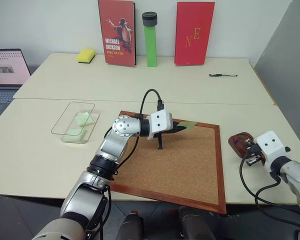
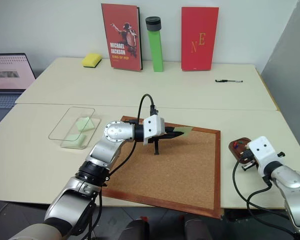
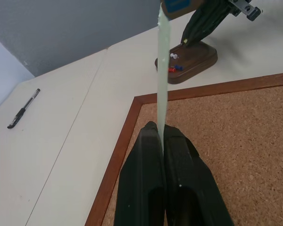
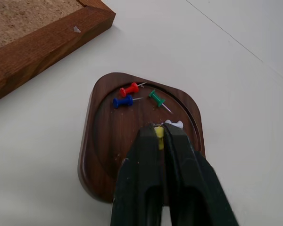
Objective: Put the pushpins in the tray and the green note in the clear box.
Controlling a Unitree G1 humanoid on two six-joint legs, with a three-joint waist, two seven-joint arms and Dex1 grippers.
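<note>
My left gripper is shut on the edge of a pale green note, holding it just above the far edge of the corkboard. The clear box lies to the left with two pale green slips inside. At the right, the small brown tray holds a red pushpin, a blue one, a green one and a white one. My right gripper hangs right over the tray, shut on a yellow pushpin.
A laptop sits at the far left. Along the back wall stand a yellow sponge, two red books, and a tall green cylinder. A pen lies at the back right. A grey wall borders the table's right side.
</note>
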